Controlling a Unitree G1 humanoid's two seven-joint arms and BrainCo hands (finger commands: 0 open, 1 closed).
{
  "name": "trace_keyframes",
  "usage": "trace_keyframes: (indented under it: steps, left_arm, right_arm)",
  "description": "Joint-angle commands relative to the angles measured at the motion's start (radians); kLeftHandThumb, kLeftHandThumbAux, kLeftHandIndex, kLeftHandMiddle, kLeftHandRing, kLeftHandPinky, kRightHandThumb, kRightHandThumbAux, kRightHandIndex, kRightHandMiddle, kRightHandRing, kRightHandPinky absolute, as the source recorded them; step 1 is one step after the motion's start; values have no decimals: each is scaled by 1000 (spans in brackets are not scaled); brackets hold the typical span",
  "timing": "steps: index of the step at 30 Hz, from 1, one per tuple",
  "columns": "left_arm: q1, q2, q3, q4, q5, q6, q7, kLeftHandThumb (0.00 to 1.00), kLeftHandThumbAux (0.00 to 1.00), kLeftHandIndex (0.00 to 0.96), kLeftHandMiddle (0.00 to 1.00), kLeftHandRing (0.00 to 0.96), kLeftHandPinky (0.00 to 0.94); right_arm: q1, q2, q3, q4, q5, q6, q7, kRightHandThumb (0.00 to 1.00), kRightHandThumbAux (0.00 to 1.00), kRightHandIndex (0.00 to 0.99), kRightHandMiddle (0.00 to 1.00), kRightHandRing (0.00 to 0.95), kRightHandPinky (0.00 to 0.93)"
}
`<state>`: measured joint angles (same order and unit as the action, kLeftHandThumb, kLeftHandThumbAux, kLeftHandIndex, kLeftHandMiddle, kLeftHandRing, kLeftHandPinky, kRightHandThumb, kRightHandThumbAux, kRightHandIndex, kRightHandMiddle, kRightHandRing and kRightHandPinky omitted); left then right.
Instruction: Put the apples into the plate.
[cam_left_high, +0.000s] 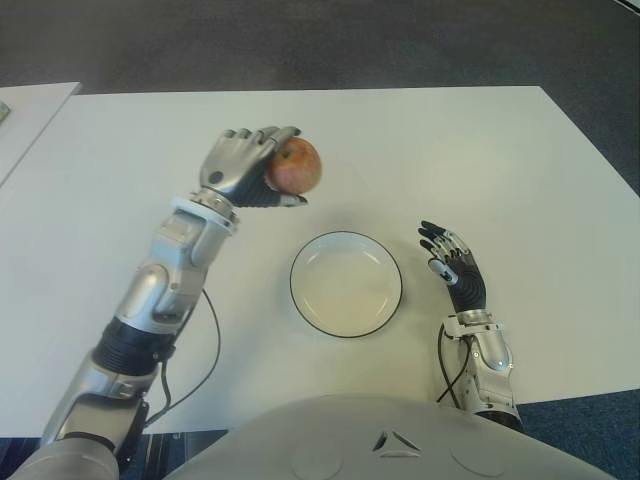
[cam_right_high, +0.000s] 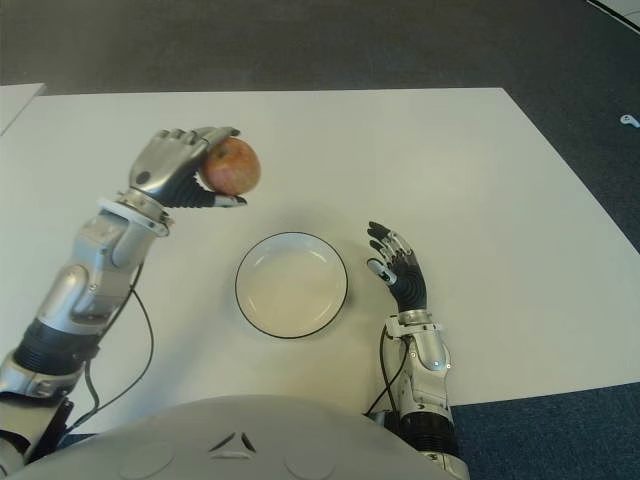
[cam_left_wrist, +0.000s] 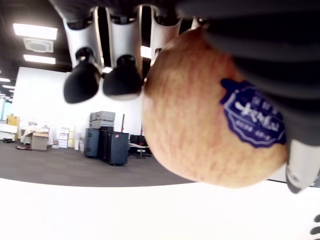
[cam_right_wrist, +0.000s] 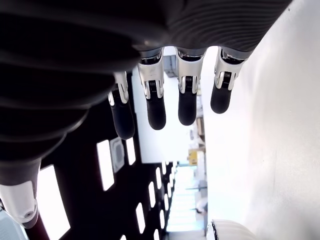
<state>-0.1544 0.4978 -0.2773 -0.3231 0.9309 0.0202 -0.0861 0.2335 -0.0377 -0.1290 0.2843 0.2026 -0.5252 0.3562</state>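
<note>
With your left hand (cam_left_high: 245, 165) clenched round the apple (cam_left_high: 294, 166), carry it over the empty plate (cam_left_high: 346, 284), lower gently, then release.

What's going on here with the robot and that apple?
The robot's left hand is gripping a reddish apple and holding it over the white table, up and to the left of the plate. The plate has nothing in it yet, so the apple has not been placed. The right hand shows just right of the plate with its fingers spread and holding nothing. Only this one apple is visible.
</note>
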Motion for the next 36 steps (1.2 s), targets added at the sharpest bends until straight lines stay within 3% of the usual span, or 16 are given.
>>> trace_keyframes:
  steps: [1,24,36]
  left_arm:
    - [44,-41,-65,-8,89,20,-9,751,695,444,853,841,773]
    - [132,-90,-216,54,280,-5,-2,752,691,445,861,864,843]
    - [138,-124,-263,160,297,-14,100,751,690,445,841,852,837]
  right_arm:
    - [91,34,14,114,11,48,-1,247,558,239,202,146,150]
    - [91,42,13,104,40,66,13,255,553,254,214,153,160]
    - [94,43,15,92,50,84,15,255,546,250,215,145,142]
